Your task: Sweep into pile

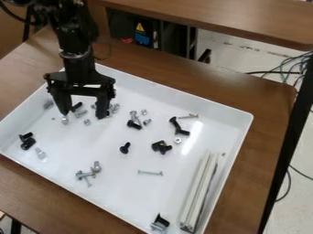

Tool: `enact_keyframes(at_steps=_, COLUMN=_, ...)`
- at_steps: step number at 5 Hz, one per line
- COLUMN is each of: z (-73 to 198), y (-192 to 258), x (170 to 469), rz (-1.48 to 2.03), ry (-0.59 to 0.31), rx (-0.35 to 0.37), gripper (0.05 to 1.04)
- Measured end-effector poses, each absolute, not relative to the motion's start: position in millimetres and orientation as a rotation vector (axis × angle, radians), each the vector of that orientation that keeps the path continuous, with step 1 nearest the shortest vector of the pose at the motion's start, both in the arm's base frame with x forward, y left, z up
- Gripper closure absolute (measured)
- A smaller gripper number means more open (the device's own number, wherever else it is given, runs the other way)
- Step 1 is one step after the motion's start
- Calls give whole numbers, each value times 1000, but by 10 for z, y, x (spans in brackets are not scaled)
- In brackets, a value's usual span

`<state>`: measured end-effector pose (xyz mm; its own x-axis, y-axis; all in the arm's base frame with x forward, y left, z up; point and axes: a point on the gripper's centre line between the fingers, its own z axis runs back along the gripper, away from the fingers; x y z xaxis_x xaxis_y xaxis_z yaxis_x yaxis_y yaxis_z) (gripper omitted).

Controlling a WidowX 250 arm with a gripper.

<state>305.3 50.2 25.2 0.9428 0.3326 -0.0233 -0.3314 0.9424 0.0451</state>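
The black gripper [83,114] hangs at the upper left of the white tray, its two fingers spread apart and pointing down among small hardware. Near and between the fingers lie a black screw [76,106] and a silver bolt [81,113], neither gripped. Silver and black screws, bolts and nuts are scattered over the tray floor. Black pieces [27,141] sit at the left, a silver cluster [89,172] lies lower left, and a black screw [125,148] is near the middle. More black pieces [162,146] and a nut [178,140] are to the right.
A pale metal bar [200,192] lies lengthwise along the right side of the white tray [249,119], whose raised walls surround the parts. Beside the tray's near end of the bar is a black and silver piece [160,223]. The brown table [269,103] extends around the tray.
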Motion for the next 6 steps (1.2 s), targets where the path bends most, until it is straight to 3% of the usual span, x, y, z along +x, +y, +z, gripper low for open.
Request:
enact_keyframes(at_steps=1, z=175, y=489, x=3002, rz=341, ry=62, rx=38, gripper=84)
enact_keyframes(at_steps=2, z=138, y=109, x=2905, rz=230, ry=127, rx=-7, gripper=84)
enact_keyframes(at_steps=3, z=182, y=-390, x=2813, rz=129, ry=163, rx=13, gripper=85)
enact_keyframes(at_steps=5, z=250, y=-1119, x=2707, rz=-10, ry=117, rx=-19, gripper=84)
enact_keyframes(at_steps=6, z=85, y=-1206, x=2717, rz=-20, ry=129, rx=-9, gripper=84)
